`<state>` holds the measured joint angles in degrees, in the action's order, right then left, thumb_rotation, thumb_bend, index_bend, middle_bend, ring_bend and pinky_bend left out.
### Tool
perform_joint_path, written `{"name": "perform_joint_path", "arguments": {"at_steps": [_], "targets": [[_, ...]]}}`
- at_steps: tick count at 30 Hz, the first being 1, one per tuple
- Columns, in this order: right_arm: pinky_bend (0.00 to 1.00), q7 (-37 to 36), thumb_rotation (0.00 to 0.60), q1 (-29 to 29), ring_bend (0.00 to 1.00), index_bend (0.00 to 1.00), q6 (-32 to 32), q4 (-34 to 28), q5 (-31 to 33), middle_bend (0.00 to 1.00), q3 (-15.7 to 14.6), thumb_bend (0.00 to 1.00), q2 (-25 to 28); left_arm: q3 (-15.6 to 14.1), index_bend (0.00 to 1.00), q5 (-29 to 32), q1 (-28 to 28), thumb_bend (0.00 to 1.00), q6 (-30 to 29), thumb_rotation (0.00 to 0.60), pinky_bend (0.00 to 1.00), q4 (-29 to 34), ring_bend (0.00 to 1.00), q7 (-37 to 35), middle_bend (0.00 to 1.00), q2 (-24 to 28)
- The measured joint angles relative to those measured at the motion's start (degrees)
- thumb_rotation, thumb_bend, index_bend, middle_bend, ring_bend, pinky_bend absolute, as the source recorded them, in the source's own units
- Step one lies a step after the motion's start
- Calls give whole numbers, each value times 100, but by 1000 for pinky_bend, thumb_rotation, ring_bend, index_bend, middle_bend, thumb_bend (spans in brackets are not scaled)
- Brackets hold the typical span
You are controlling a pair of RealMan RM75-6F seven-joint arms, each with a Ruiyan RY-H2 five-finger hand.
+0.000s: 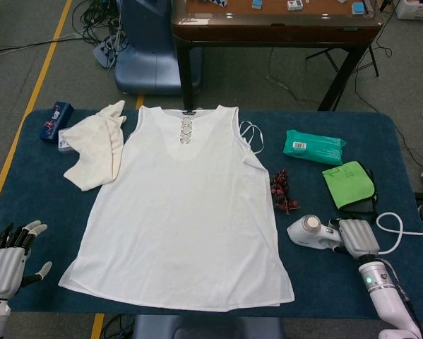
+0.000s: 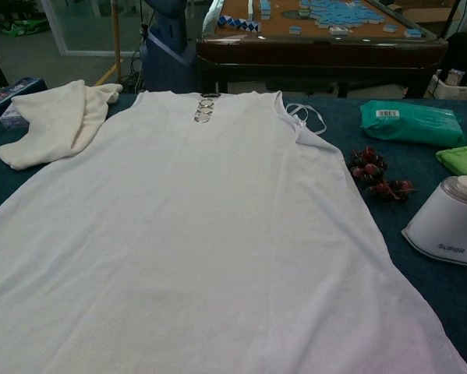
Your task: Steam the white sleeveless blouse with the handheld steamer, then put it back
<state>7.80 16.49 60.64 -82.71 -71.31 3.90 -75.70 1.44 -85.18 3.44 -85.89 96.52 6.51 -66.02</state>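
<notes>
— Blouse: where does it lie, and has any steaming begun?

— It is spread flat on the blue table, neck away from the robot, hem at the near edge. Nothing shows steam on it yet, and I judge the steaming has not started.

— Take me across, from the left.

— At the near left corner, the left hand hangs above the table, fingers apart, holding nothing and touching nothing. Further back sit a small blue box and a cream cloth, the cloth just beside the blouse's shoulder, perhaps brushing it. Then the blouse itself, filling the middle.

— And to its right?

— A bunch of dark red berries just off the blouse's side seam. Behind that, a green packet and a bright green cloth. Nearer the robot lies the steamer, its head pointing toward the blouse, resting on the table as far as I can see; the chest view shows the head low beside the blouse.

— Is the right hand on it?

— The right hand sits over the handle. Its fingers are hidden beneath its back, so I cannot tell whether they have closed round the handle or merely rest there.

— So what is left?

— Nearly all, by my judgement: secure the grip, lift the steamer, pass it over the blouse, then set it down again beside the green cloth. Its white cord trails off to the right and may drag.
</notes>
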Motion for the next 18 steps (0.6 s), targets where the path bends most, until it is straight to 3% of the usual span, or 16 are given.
{"name": "perform_joint_path", "arguments": {"at_steps": [5,14,18], "targets": [[365,-176,600,-4,502,681,17,157,-28,630,4,594,-67,2,182,0,11,199,19,600,0,7,124,17,143,0],[571,-940,600,-28,690,801,87,454,-288,733,-3,607,-208,14,182,-15,35,199,36,600,0,57,124,61,143,16],[612,-1385,600,-20,737,833,111,658,-487,767,-23,607,-284,23,183,-32,48,199,35,600,0,70,124,60,143,36]]}}
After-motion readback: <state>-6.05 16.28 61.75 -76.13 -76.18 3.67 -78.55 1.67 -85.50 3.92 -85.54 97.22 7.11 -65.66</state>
